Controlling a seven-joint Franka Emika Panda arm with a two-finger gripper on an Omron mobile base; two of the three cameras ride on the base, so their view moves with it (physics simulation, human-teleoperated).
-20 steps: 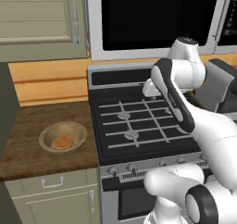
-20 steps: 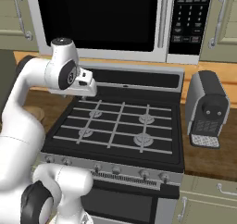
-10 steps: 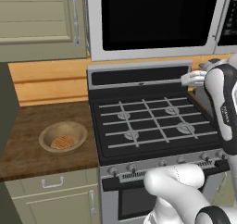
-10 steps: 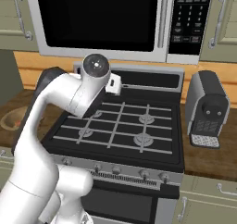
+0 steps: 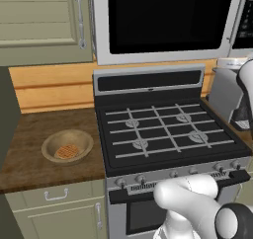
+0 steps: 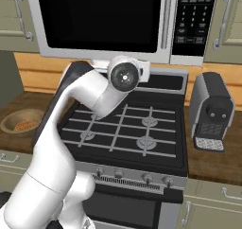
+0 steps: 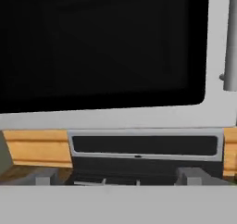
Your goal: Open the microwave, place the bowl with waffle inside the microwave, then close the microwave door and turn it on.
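Observation:
The microwave (image 5: 165,23) hangs above the stove with its door (image 6: 99,20) closed, and its dark control strip (image 6: 189,17) is at the right. In the hand view the black door glass (image 7: 102,42) spreads across the top, with the grey bar handle (image 7: 230,38) at the right edge. My gripper (image 7: 118,180) is open, its fingertips (image 7: 44,177) wide apart with nothing between them. It points at the lower part of the door from near the stove's front. The wooden bowl (image 5: 67,146) holding the waffle (image 5: 66,151) rests on the counter left of the stove; the bowl (image 6: 21,121) also appears beside my arm.
The gas stove (image 5: 168,132) with its raised back panel (image 7: 143,144) lies below the microwave. A grey coffee machine (image 6: 215,112) stands on the right counter. Beige cabinet doors (image 5: 39,20) flank the microwave. My arm's wrist (image 6: 124,75) hovers near the stove's front.
My arm has swung from the left of the stove toward the right and risen nearer the microwave front. The bowl and the microwave door have not moved.

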